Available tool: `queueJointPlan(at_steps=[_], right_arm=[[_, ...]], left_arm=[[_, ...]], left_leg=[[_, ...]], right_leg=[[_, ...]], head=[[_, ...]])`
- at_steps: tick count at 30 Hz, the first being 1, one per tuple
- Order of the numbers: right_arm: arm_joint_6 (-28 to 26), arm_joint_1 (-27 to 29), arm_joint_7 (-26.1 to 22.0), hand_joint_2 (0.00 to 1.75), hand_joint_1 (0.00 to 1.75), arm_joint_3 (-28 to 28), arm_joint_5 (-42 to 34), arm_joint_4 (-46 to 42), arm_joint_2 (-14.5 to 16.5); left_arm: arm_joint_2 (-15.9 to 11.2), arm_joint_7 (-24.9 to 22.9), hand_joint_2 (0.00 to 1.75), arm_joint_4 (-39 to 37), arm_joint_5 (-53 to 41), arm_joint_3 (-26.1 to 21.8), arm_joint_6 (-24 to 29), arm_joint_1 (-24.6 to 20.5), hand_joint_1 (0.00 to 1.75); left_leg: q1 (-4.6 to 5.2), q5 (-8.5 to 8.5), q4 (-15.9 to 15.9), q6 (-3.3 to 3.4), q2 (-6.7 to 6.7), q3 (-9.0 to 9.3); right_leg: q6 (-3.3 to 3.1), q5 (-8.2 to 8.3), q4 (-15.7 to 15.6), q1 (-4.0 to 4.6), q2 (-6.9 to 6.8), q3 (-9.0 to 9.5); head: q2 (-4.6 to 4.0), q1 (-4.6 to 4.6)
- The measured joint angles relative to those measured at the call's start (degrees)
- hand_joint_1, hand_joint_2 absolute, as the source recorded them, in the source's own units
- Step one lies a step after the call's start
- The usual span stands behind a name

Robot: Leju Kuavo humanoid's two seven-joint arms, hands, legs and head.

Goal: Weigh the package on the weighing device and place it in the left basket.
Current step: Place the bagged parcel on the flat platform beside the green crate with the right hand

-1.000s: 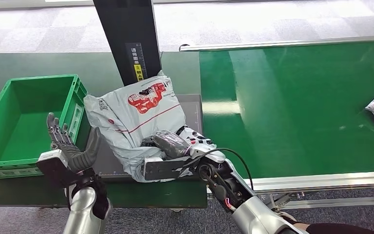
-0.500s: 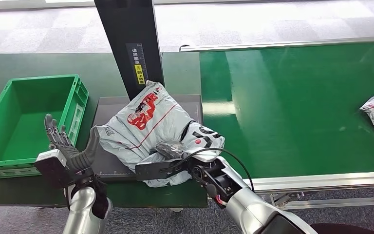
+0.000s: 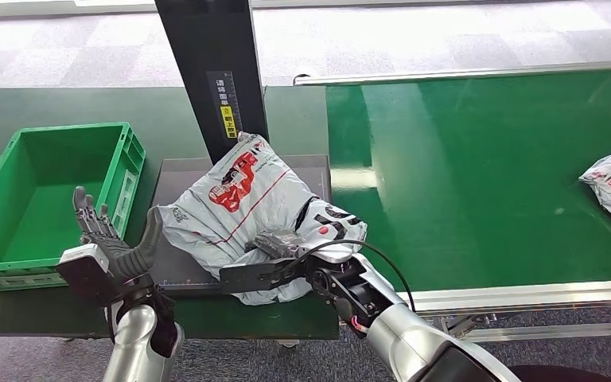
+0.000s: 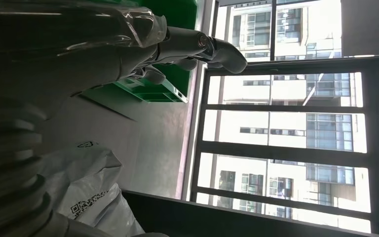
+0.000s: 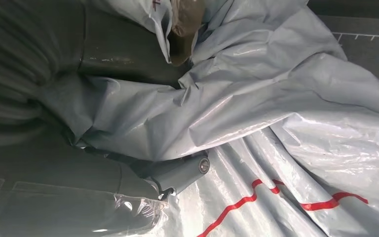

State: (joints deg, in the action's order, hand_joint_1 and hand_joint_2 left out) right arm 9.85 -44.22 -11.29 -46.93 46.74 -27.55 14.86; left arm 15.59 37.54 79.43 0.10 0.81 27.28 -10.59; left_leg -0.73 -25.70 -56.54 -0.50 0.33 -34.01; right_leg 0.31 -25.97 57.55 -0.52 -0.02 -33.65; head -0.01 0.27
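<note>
Right hand (image 3: 280, 241) grips the near edge of the grey package (image 3: 243, 203), fingers buried in the wrinkled plastic; the right wrist view shows the thumb (image 5: 177, 174) pressed into a fold of the bag. The package lies flat on the dark scale plate (image 3: 177, 171), its far end touching the black upright post (image 3: 211, 72), with the green conveyor belt (image 3: 485, 175) just beside it. Left hand (image 3: 99, 231) is held upright, fingers apart and holding nothing, between the package's left edge and the green basket (image 3: 16, 263), close to the basket's wall.
</note>
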Motion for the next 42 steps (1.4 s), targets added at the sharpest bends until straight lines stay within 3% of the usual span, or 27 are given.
queueJointPlan(at_steps=[22,26,28,30,32,36,42], right_arm=[[2.67,-0.68,2.49,1.75,1.75,-0.07,-0.43,1.08,0.15],[5.29,-1.13,1.68,1.75,0.0,-0.04,-1.98,1.2,0.04],[2.88,-0.23,-2.41,1.75,0.0,1.04,-6.22,-0.04,-0.25],[-4.63,2.85,-8.07,1.75,0.0,4.78,-13.65,-4.92,-1.05],[-10.53,5.89,-9.91,1.75,0.0,9.41,-18.78,-11.72,-2.07],[-11.8,9.5,-9.31,1.75,0.0,14.97,-19.93,-20.62,-3.84],[-12.18,11.77,-10.04,1.75,0.0,17.91,-19.67,-25.0,-4.68]], left_arm=[[0.45,-1.06,1.75,-0.8,-0.3,0.62,-0.07,-0.97,0.0],[0.58,-1.62,1.75,-1.32,-0.51,0.93,-0.07,-1.48,0.0],[0.58,-1.94,1.75,-1.48,-0.66,1.24,-0.62,-1.46,0.0],[0.43,-2.39,1.75,-1.54,-0.18,1.88,-2.68,-1.0,0.0],[0.27,-2.69,1.75,-1.72,0.63,2.5,-4.94,-0.46,0.0],[-0.02,-2.68,1.75,-2.31,1.38,3.33,-6.17,-0.19,0.0],[-0.13,-2.68,1.75,-2.79,1.63,3.79,-6.26,-0.2,0.0]], left_leg=[[0.0,-0.01,0.0,0.0,0.01,0.23],[0.0,-0.01,0.0,0.0,0.01,0.3],[0.0,-0.01,0.0,0.01,-0.01,0.33],[0.0,-0.01,0.0,0.01,-0.02,0.23],[0.01,-0.01,0.0,0.01,-0.03,0.1],[0.01,-0.03,0.0,0.0,0.03,0.01],[0.0,-0.04,0.0,0.0,0.03,-0.08]], right_leg=[[0.01,-0.01,-0.01,-0.01,0.0,0.23],[0.01,-0.01,-0.02,-0.01,0.0,0.3],[0.01,-0.01,-0.02,-0.01,0.0,0.34],[0.01,-0.01,-0.02,-0.01,0.0,0.25],[0.01,-0.01,-0.02,-0.01,-0.01,0.12],[0.01,-0.01,-0.02,-0.01,0.01,0.03],[0.01,-0.01,-0.02,0.0,0.02,-0.08]], head=[[0.0,0.0],[0.0,0.0],[0.01,0.03],[0.01,0.03],[0.0,0.01],[0.0,0.02],[0.01,0.01]])
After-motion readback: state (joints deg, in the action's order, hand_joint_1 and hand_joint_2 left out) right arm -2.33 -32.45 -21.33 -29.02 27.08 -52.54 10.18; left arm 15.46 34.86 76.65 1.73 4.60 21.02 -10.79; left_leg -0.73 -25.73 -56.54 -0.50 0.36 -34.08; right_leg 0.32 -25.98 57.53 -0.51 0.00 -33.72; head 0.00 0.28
